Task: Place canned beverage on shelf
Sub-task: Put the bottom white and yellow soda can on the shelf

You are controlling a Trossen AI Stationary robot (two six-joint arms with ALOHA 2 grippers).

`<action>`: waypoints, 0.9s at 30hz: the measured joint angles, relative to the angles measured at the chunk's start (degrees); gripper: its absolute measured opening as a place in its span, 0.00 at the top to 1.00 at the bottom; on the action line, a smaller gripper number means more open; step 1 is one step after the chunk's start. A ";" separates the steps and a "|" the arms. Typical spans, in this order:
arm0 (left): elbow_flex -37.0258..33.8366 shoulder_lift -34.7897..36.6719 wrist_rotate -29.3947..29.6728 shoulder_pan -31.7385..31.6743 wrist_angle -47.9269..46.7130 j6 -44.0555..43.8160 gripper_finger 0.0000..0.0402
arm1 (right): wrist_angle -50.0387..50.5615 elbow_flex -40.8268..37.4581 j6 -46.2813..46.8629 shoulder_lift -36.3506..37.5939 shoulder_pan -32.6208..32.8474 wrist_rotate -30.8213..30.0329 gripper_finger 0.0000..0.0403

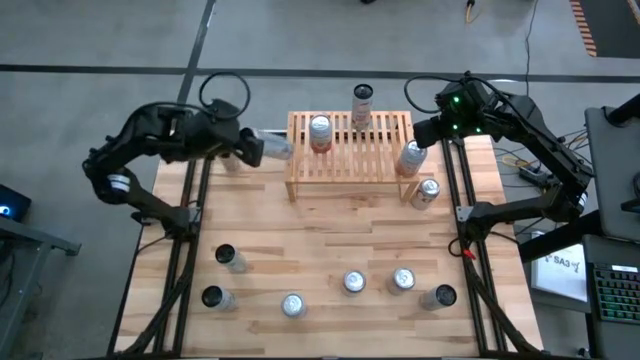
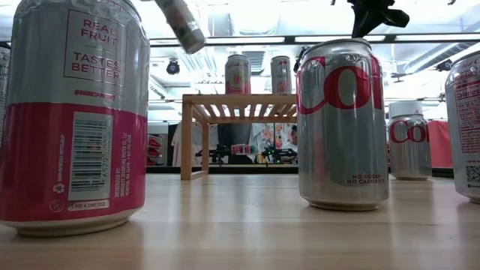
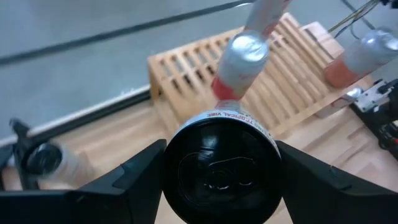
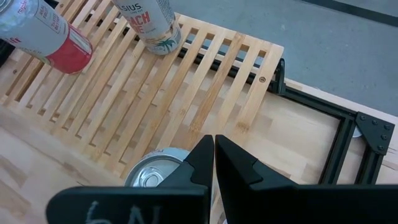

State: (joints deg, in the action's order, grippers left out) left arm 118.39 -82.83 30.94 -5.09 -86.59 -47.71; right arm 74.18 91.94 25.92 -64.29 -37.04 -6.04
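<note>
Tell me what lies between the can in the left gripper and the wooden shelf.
Nothing: in the high view, the held can in the left gripper hangs beside the shelf's left end, with only bare tabletop in the gap.

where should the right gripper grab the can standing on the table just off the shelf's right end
Grip the can around its round side wall, near mid-height, coming down from above. It stands upright with its lid facing up, and the shelf sits close on one side, so the fingers would likely fit best across the sides away from the shelf. The right gripper is shut well above it and would need to open first.
</note>
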 joint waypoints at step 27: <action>15.80 -21.06 -6.39 -3.01 -3.45 8.20 0.39 | 0.06 0.00 -0.42 0.00 0.02 0.48 0.98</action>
State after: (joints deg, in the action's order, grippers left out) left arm 134.19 -103.88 24.55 -8.10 -90.04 -39.50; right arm 74.24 91.94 25.50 -64.29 -37.01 -5.56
